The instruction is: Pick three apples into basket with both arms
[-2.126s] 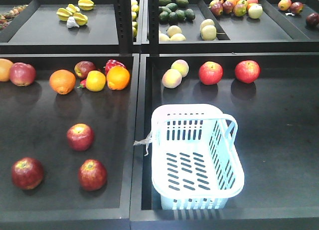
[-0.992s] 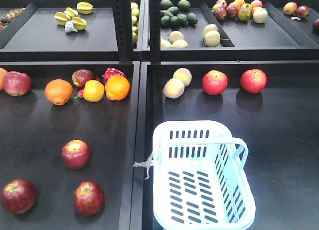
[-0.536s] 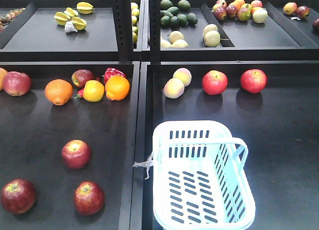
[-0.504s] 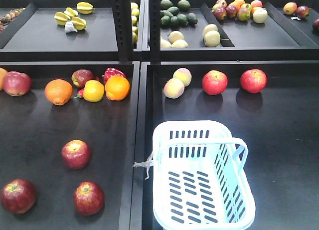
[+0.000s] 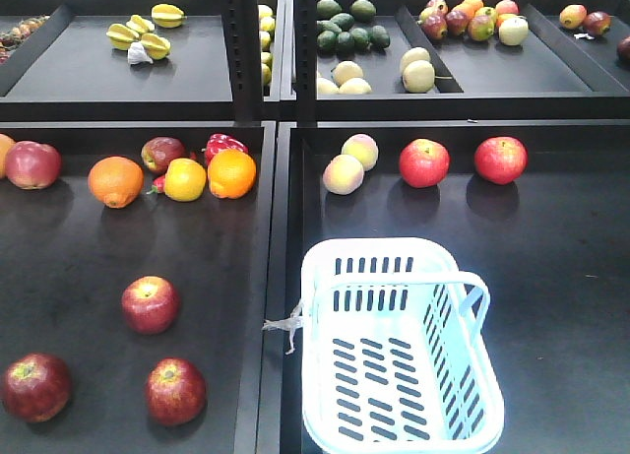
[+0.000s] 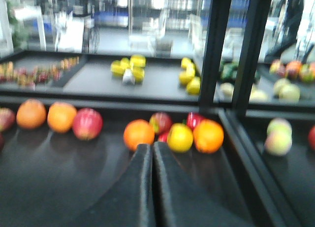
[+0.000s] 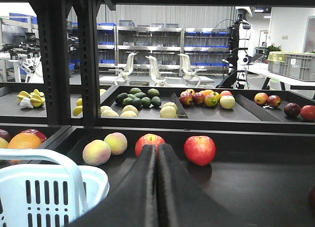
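Observation:
Three dark red apples lie in the left tray in the front view: one (image 5: pixel 150 304) in the middle, one (image 5: pixel 35 386) at the near left, one (image 5: pixel 176 391) near the front. The pale blue-white basket (image 5: pixel 379 246) stands empty in the right tray, its handle up; its corner (image 7: pixel 49 187) shows in the right wrist view. Neither arm appears in the front view. My left gripper (image 6: pixel 151 145) is shut and empty, pointing at the back row of fruit. My right gripper (image 7: pixel 156 147) is shut and empty, just right of the basket.
Oranges (image 5: pixel 116 181) (image 5: pixel 231 172) and mixed fruit line the back of the left tray. Two peaches (image 5: pixel 343 174) and two bright red apples (image 5: pixel 424 162) (image 5: pixel 500 160) sit behind the basket. A raised divider (image 5: pixel 281 277) separates the trays. An upper shelf with posts (image 5: pixel 241 50) stands behind.
About two seconds ago the front view shifted, so the apples and basket sit lower and larger in frame. Over the last second nothing in the front view has moved, but my left gripper has risen.

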